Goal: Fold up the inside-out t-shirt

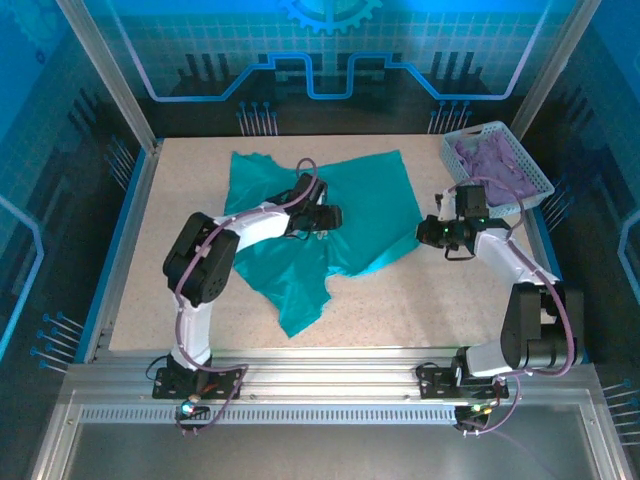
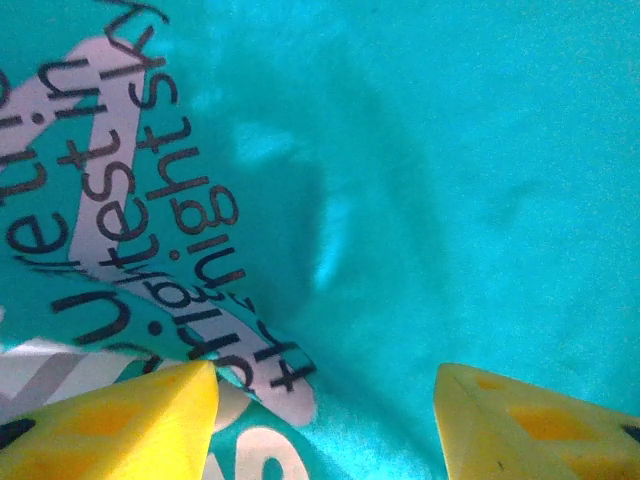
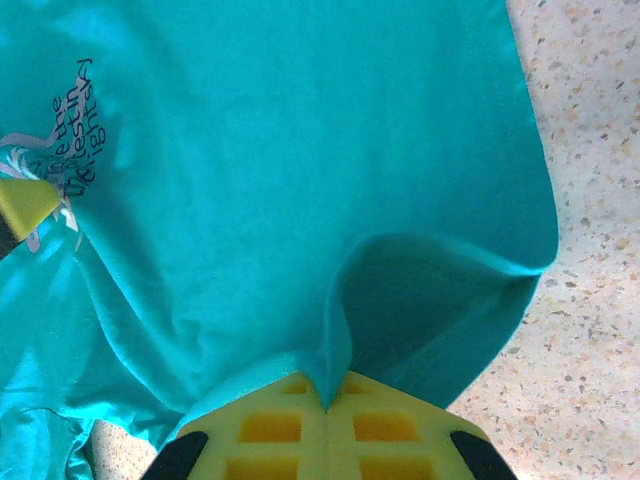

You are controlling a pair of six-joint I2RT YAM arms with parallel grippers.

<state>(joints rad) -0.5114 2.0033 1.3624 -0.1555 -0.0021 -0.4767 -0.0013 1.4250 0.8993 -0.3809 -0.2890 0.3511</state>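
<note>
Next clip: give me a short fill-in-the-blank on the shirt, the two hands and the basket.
1. The right hand is ___ on a fold at the edge of the t-shirt.
2. The left hand hangs over the t-shirt beside the printed graphic, its jaws ___.
3. The cloth in the basket is ___ in colour.
Missing words: shut; open; purple.

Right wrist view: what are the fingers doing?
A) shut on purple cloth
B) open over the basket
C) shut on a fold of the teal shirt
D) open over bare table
C: the right gripper has its yellow fingers pressed together, and a pinched ridge of the teal t-shirt rises from between them, near the shirt's edge beside the speckled table.
</note>
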